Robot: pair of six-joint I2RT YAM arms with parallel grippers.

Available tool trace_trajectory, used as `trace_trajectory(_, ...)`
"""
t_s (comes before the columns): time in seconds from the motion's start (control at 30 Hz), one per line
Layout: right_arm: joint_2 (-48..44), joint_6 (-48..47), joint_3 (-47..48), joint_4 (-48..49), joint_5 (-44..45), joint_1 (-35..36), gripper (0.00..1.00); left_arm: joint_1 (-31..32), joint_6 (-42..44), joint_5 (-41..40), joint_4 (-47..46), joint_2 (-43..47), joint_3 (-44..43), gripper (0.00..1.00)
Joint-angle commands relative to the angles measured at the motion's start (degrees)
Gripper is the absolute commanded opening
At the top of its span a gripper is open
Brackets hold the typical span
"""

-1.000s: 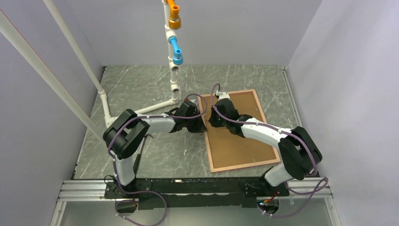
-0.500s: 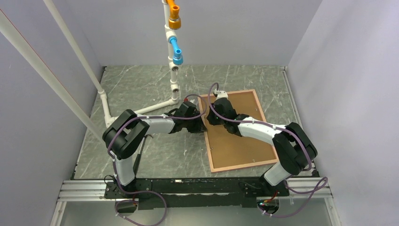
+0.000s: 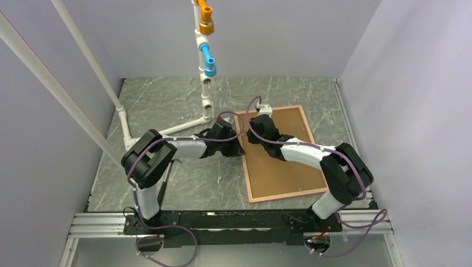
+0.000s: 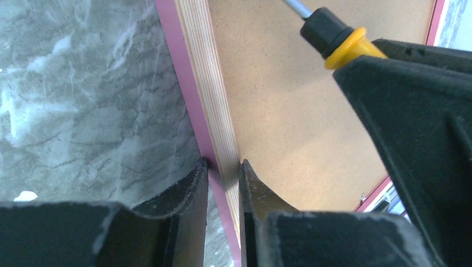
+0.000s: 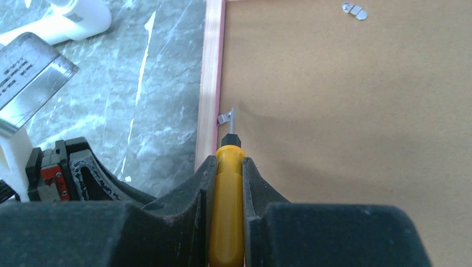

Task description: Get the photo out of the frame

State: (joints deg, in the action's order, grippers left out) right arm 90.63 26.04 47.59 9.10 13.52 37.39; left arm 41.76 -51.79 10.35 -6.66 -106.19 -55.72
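The picture frame (image 3: 281,189) lies face down on the table, its pink wooden rim round a brown backing board (image 3: 289,161). The photo is hidden under the board. My left gripper (image 3: 240,146) is shut on the frame's left rim (image 4: 214,119). My right gripper (image 3: 253,133) is shut on a yellow-handled screwdriver (image 5: 227,217). Its metal tip (image 5: 232,119) sits at a small metal clip (image 5: 224,117) on the left rim. The screwdriver also shows in the left wrist view (image 4: 339,41).
A second metal clip (image 5: 354,10) sits near the board's far edge. A white pipe stand (image 3: 206,83) with blue and orange fittings rises behind the frame. A white pipe (image 3: 83,61) slants at the left. Grey walls close in the marble table (image 3: 178,178).
My right gripper has shifted slightly towards the frame's left rim and far end, and its elbow has swung in. The left arm and the frame have stayed put.
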Motion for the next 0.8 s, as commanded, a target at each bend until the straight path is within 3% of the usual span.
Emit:
trace_trajectory(0.0,-2.29,0.67,1.71,1.35,3.63,-0.5,0.0,1.24,0.99,-1.81,4.27,-0.7,2.46,0.0)
trace_trajectory(0.27,-3.9,2.06,0.45,-2.04,0.03,-0.16,0.0,1.21,1.52,-1.49,4.6,-0.51,1.84,0.0)
trace_trajectory(0.77,-1.84,2.17,-2.93,3.35,-2.55,0.09,0.0,1.43,1.17,-1.47,5.42,-0.74,1.66,0.0)
